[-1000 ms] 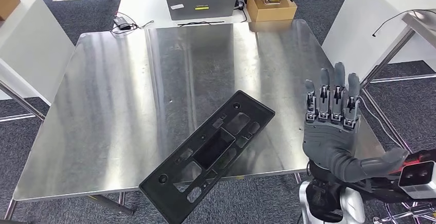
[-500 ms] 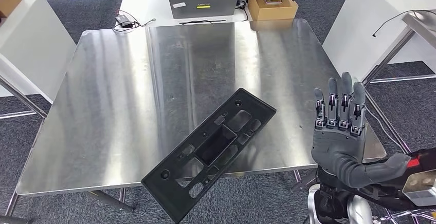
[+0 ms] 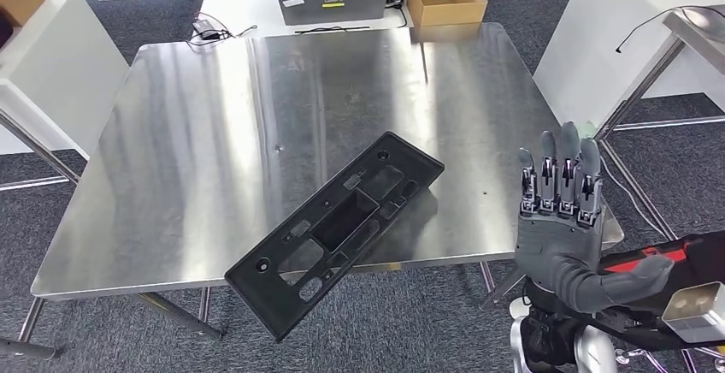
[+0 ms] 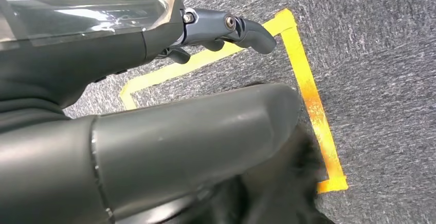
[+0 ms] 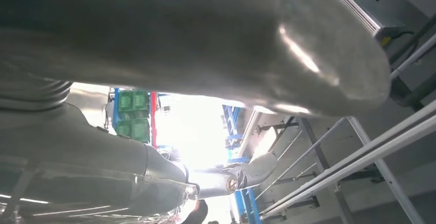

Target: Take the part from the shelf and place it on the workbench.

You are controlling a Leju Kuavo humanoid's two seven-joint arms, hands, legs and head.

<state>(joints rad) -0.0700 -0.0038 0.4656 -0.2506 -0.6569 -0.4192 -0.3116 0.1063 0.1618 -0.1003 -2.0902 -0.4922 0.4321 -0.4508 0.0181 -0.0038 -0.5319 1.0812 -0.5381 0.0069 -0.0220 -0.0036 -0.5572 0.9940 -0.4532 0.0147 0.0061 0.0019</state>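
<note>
Head view: the part (image 3: 335, 233) is a long flat black plate with holes. It lies on the bench (image 3: 214, 150), a shiny metal table, at about 6 o'clock, close to the robot.
Part on bench: it lies slanted. One end sits well on the metal. The other end sticks out over the near edge, above the carpet.
Step in hand: the part looks put down and let go, so the job seems nearly done. What is left is to pull the arm away.
How to do it well: the robot should lift the hand up and back, away from the part. It should not sweep across the bench, for a bump on the far end could tip the part off the edge. A soft push to slide it further onto the metal would make it safer.
Right hand (image 3: 560, 219): at about 4 o'clock from the part, off the corner of the bench. Its fingers (image 3: 564, 168) are straight and spread, pointing up. It holds nothing and touches nothing, and it is well apart from the part.
Left hand (image 4: 154, 131): in the left wrist view it hangs over grey carpet with yellow tape (image 4: 308, 95). Its fingers bend a little but stand apart, with nothing in them.
</note>
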